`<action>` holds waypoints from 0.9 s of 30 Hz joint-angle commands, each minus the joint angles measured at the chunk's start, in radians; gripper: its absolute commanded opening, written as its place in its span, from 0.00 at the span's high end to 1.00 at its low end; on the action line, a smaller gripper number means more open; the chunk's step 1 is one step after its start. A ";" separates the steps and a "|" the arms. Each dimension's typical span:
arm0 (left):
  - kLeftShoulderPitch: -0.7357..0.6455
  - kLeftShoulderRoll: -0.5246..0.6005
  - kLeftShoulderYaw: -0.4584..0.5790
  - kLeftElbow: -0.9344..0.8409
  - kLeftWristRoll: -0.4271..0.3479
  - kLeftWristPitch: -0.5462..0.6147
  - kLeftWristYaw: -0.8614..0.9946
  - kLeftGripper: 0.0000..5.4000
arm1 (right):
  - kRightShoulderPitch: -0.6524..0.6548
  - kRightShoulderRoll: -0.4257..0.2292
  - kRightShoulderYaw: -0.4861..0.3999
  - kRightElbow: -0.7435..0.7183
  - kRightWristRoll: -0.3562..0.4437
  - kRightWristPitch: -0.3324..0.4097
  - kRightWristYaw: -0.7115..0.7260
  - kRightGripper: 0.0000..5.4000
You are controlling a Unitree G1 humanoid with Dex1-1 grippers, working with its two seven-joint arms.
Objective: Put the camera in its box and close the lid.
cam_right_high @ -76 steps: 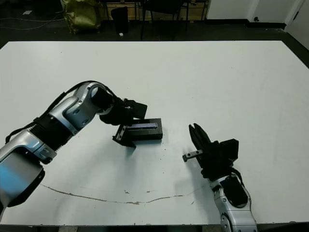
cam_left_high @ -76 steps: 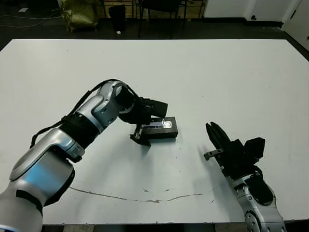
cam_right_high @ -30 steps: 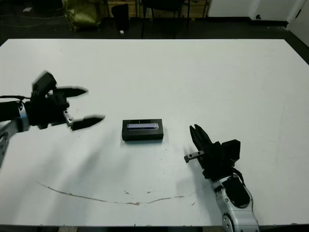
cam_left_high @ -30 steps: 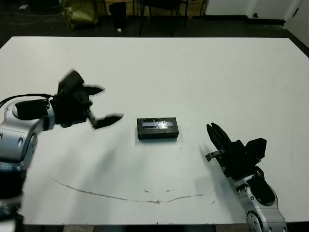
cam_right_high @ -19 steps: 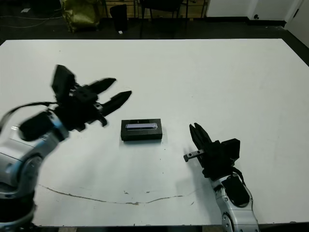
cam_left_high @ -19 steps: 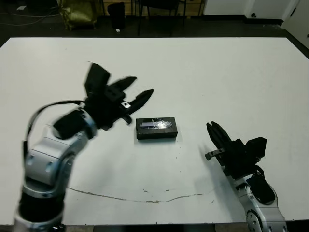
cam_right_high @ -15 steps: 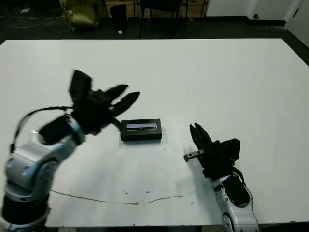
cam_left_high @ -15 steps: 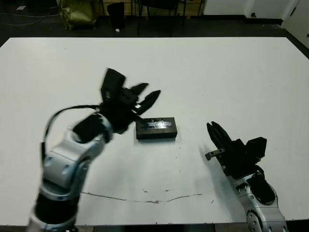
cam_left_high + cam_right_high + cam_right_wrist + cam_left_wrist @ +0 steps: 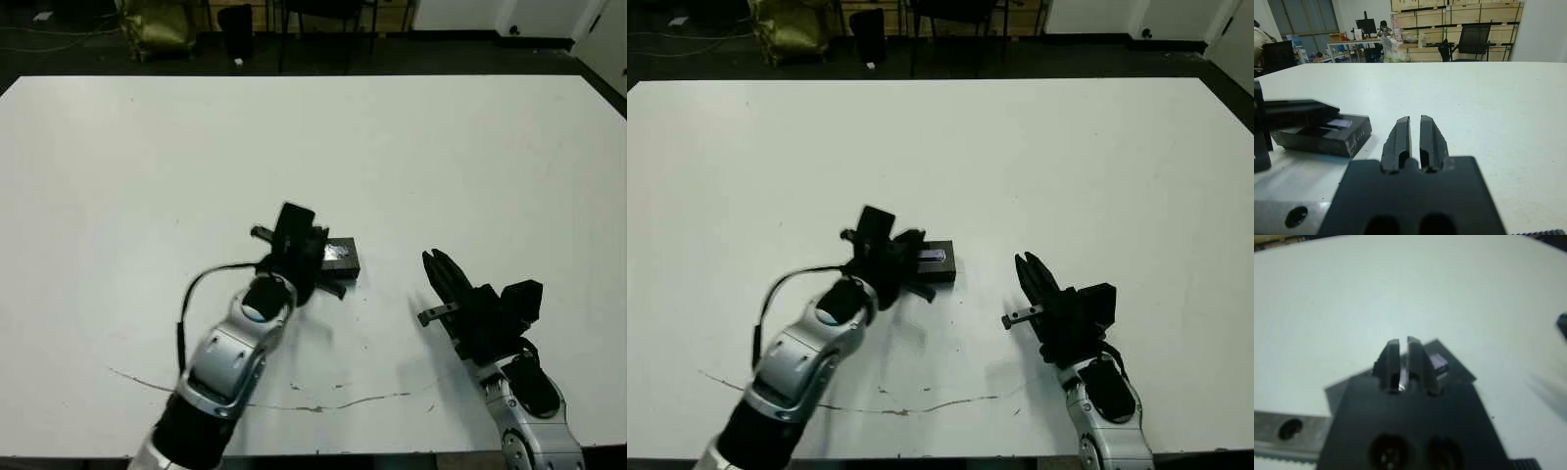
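The box (image 9: pixel 347 266) lies near the table's middle, black, with the lid (image 9: pixel 339 251) and its silvery-grey stripe sitting on top. The camera is hidden. My left gripper (image 9: pixel 315 266) hovers low over the box's left part and covers most of it. In the left wrist view its fingers (image 9: pixel 1392 357) stand pressed together, shut on nothing, with the striped lid (image 9: pixel 1438 363) just beyond them. My right gripper (image 9: pixel 436 266) rests to the right of the box, apart from it, shut and empty. The right wrist view shows the box (image 9: pixel 1327 137) off to one side of that gripper.
The white table (image 9: pixel 441 147) spreads wide on all sides. A thin dark scratch (image 9: pixel 323 403) runs along its near edge. Beyond the far edge stand chairs, a yellow bag (image 9: pixel 157 24) and a dark floor.
My left arm has swung in from the far left to sit over the box, and its fingers have gone from open to shut. The box and right gripper have stayed put.
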 commanded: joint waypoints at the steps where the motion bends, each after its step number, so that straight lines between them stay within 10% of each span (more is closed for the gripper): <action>1: 0.061 0.014 -0.008 0.036 0.019 -0.003 -0.002 1.00 | 0.005 -0.007 -0.008 0.021 0.000 -0.008 0.005 1.00; 19: 0.168 0.042 -0.004 0.062 0.076 -0.034 -0.032 1.00 | -0.001 -0.006 -0.006 0.032 0.006 -0.015 0.011 1.00; 27: 0.121 0.037 0.117 -0.199 -0.030 -0.058 -0.104 1.00 | 0.004 -0.005 -0.007 0.015 -0.013 -0.007 -0.012 1.00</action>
